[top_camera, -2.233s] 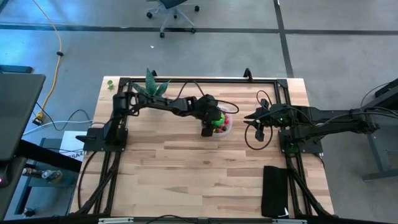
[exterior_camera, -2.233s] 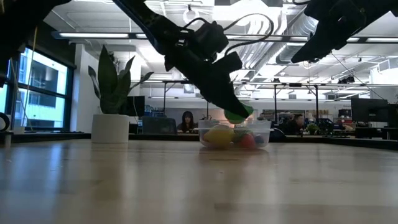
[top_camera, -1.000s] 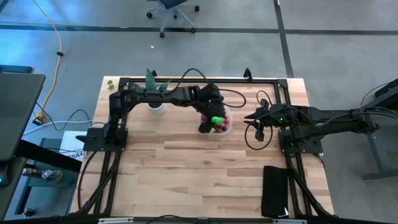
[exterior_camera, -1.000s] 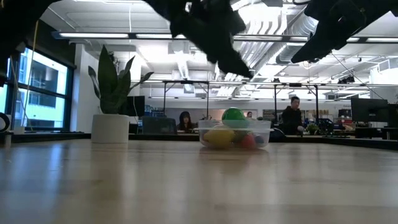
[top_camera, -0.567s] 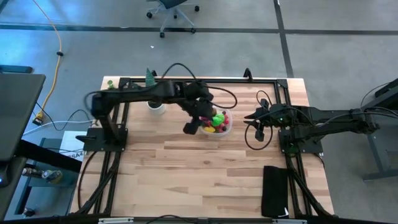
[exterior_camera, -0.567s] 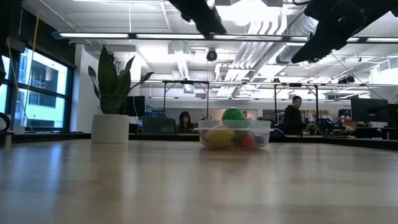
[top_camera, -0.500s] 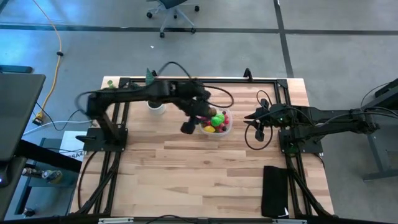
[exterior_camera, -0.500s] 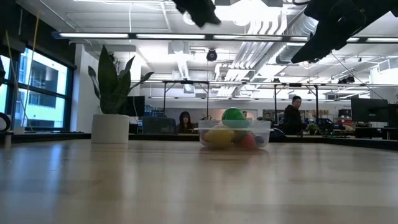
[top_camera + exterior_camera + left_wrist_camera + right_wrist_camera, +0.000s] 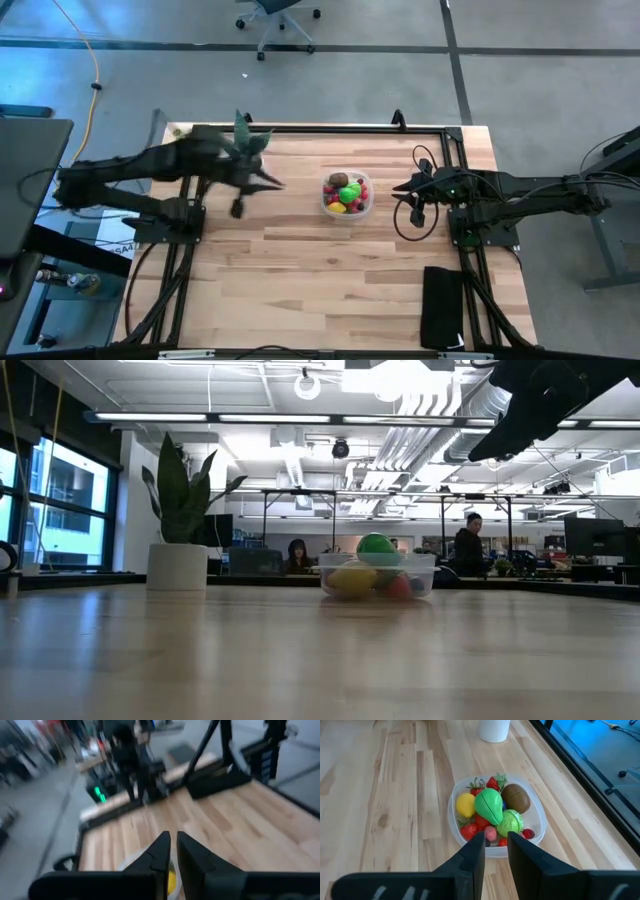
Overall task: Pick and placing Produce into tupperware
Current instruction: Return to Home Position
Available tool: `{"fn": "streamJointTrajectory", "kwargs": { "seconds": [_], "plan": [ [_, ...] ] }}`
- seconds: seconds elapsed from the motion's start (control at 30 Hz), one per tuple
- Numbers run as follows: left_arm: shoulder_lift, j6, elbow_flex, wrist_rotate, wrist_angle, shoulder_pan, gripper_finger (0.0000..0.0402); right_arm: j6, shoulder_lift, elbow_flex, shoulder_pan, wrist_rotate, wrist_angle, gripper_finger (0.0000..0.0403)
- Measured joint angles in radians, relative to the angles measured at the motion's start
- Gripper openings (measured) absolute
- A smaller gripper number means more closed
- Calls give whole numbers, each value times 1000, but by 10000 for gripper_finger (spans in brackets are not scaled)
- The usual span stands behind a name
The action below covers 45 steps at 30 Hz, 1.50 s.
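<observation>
The tupperware (image 9: 369, 204) sits at the table's far middle, heaped with produce (image 9: 490, 805). A plant (image 9: 180, 490) stands far left, and the left arm reaches across its pot. The left gripper (image 9: 237, 208) hangs beside it, fingers almost together and empty. The right gripper (image 9: 495, 840) hovers just right of the tupperware, narrowly parted and empty.

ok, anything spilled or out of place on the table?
Nothing stands out. The produce is all heaped inside the tupperware, one green piece poking above its rim; none shows loose around it. The plant pot stands upright. The left tool is off by that pot, the right tool hovers near the tupperware.
</observation>
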Motion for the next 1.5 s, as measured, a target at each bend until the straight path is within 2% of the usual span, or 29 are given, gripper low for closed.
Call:
{"fn": "streamJointTrajectory", "kwargs": {
  "seconds": [0.2, 0.4, 0.6, 0.7, 0.83, 0.97, 1.17, 1.3, 1.4, 1.5],
  "plan": [
    [-326, -10, -195, -46, 80, 0, 12, 0, 0, 0, 0, 0, 0, 73],
    [-589, -25, -308, -56, 98, 0, 6, 0, 0, 0, 0, -1, 0, 73],
    [-811, -48, -410, -93, 72, 0, 1, 0, 0, 0, 0, -45, -1, 73],
    [-901, -61, -462, -140, 60, 0, 4, 0, 0, 0, 0, -45, 0, 73],
    [-1001, -69, -524, -147, 59, 0, 5, 0, 0, 0, 0, -45, 0, 73],
    [-1006, -76, -571, -164, 53, 0, 5, 0, 0, 0, 0, -45, 1, 73],
    [-999, -76, -682, -182, 197, 0, 5, 0, 2, 0, 0, -36, 46, 73],
    [-999, -80, -767, -181, 288, 0, 5, 6, 2, 0, 0, -41, 207, 73],
    [-999, -84, -828, -179, 354, 0, 5, 36, 2, 0, 0, -84, 382, 73],
    [-999, -88, -883, -179, 402, 0, 5, 134, 1, 0, 0, -112, 502, 73]
  ]
}}
